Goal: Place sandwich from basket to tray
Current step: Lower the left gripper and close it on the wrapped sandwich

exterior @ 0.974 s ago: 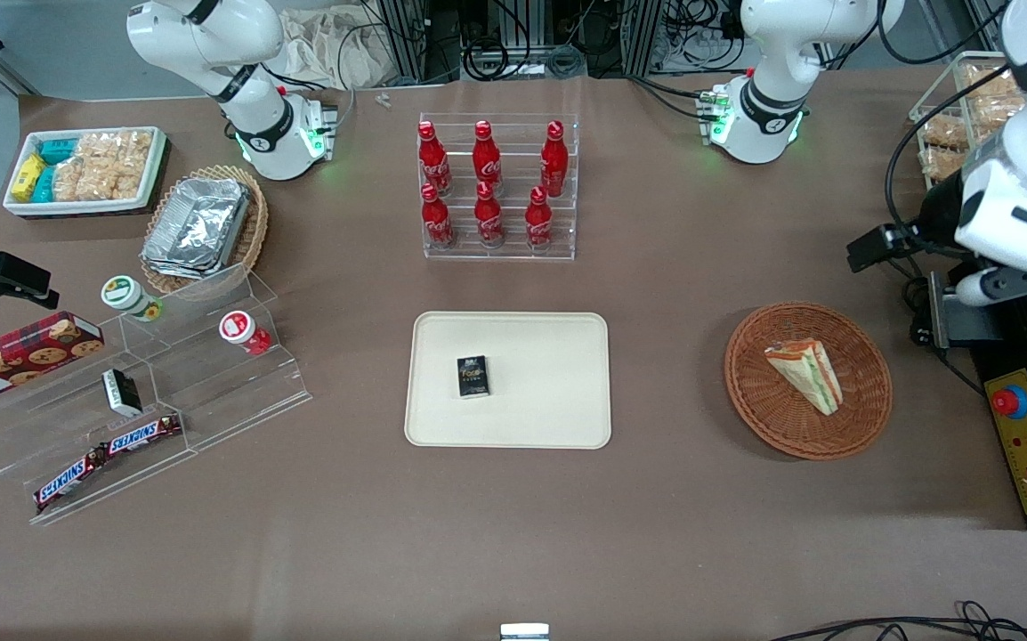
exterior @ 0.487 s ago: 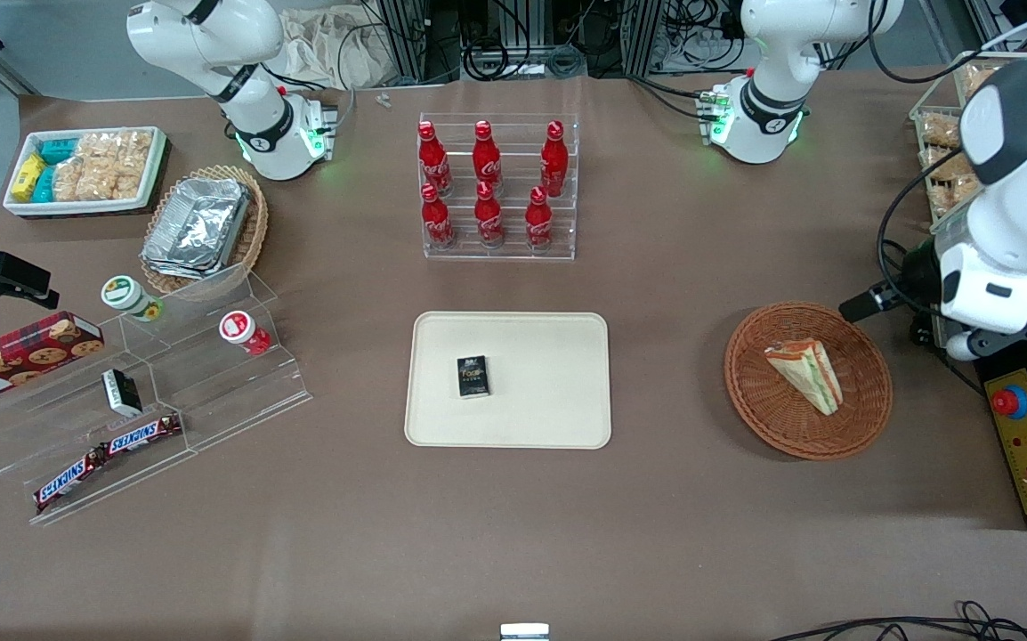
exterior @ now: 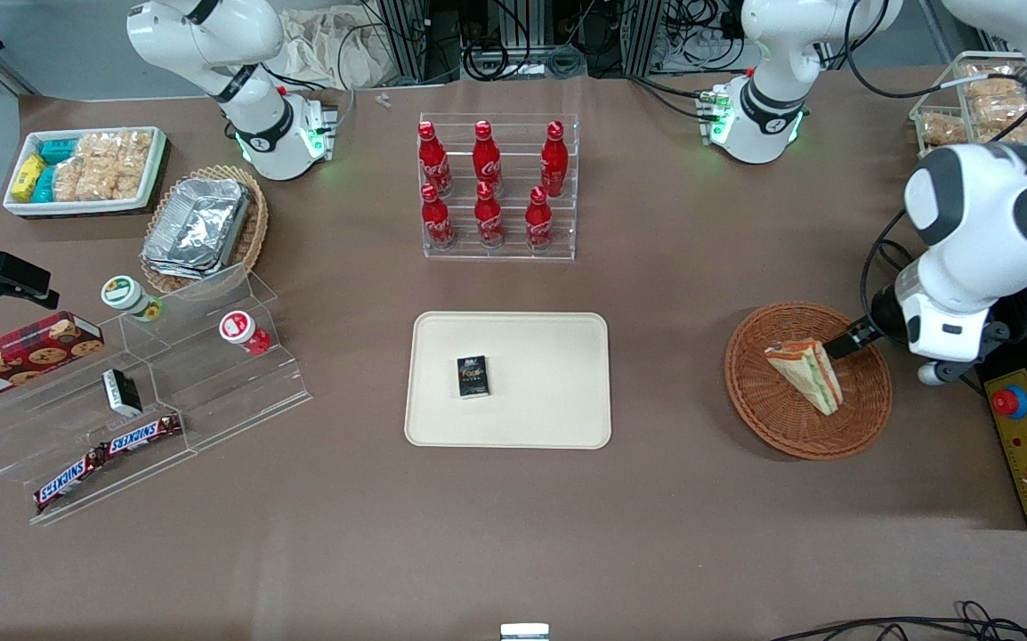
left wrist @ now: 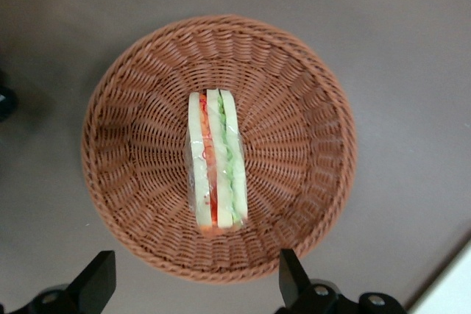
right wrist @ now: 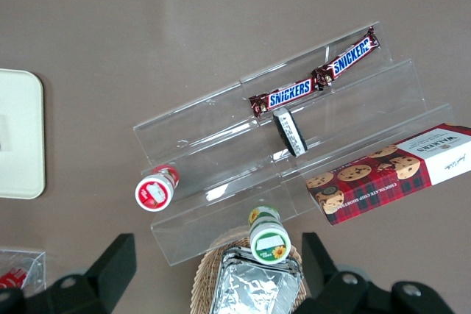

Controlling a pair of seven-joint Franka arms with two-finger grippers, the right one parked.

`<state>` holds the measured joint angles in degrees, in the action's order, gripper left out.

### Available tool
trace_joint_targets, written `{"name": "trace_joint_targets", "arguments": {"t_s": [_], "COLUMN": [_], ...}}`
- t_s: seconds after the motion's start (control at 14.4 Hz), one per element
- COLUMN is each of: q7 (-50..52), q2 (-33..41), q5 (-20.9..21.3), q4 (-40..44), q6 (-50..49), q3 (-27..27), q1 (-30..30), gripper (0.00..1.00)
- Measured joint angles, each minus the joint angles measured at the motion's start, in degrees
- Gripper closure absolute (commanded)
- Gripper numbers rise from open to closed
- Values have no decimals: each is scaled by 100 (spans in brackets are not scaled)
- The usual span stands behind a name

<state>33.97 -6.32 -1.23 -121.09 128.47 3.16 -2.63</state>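
Both fingers of the gripper spread wide; holding nothing.

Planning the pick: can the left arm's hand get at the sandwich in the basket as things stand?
Probably yes. The hand hovers open above the basket, and the sandwich lies alone in it with nothing covering or crowding it.

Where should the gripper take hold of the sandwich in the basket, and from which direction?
Probably from above, across the two bread faces at mid-length: the sandwich lies on edge in the basket, filling upward, and the open gripper hangs over it.
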Motion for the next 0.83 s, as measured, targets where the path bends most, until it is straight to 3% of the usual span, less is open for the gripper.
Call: {"name": "trace_joint_targets", "arguments": {"t_s": [0.63,0.77,0.83], "q7": [791,822,828], "q2": [-1138,-1298,-1352], "q5": [0,0,0], "q4": [-35,-34,-34], "q6": [799,934,969], "q3": [19,28,28], "q1": [18,29,32], "gripper": [1,18,36]}}
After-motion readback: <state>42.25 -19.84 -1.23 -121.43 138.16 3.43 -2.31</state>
